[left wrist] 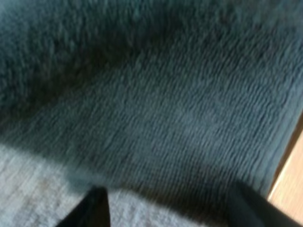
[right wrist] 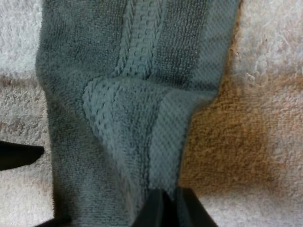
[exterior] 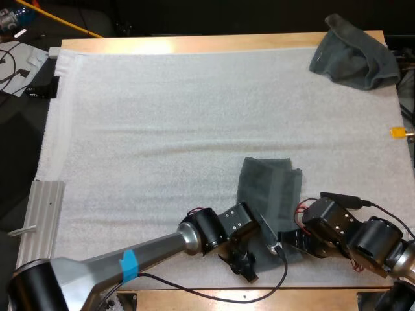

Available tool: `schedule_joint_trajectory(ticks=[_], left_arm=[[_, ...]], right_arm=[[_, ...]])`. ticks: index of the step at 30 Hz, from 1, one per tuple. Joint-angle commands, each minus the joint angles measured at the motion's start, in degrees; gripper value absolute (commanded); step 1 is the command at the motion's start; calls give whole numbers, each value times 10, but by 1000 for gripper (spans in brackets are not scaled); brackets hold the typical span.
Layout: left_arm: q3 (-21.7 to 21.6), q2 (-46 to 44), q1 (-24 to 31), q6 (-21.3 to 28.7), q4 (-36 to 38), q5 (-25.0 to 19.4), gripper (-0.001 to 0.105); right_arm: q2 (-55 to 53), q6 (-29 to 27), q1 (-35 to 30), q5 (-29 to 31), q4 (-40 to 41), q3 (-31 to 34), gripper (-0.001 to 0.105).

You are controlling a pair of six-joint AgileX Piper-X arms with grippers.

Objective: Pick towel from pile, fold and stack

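Even, bright overhead light fills the high view, with 1 glare patch on the table (exterior: pixel 149 44) edge far beyond both grippers. Ahead of the left gripper (left wrist: pixel 169 189) the towel (left wrist: pixel 156 104) is dim and blurred. Beside the right gripper (right wrist: pixel 173 194) a warm brown shadow tints the mat (right wrist: pixel 227 142).
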Motion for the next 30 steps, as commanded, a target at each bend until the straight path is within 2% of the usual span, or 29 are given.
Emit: schedule_joint_trajectory(ticks=[1, 8, 14, 20, 22, 25, 30], left_arm=[[-3, 18, 0, 0, -5, 12, 53], [-3, 47, -1, -3, -17, 36, 51], [-2, 47, -2, -6, -9, 31, 30], [-6, 46, -2, -7, 3, 32, 14], [-12, 40, -1, -7, 13, 34, 4], [-28, 24, -1, -6, 34, 33, 1], [-41, -10, 0, 2, 69, 29, 2]], right_arm=[[-3, -4, -1, 2, 9, -2, 0], [-1, -5, -1, 2, 9, -2, 0], [-2, -7, -2, 2, 9, -3, 0], [-3, -7, -1, 1, 4, -3, 0], [-3, -9, -1, 2, 2, -2, 0], [-1, -12, -1, 1, 0, -2, 0], [-2, -24, -2, 0, -4, -2, 0]])
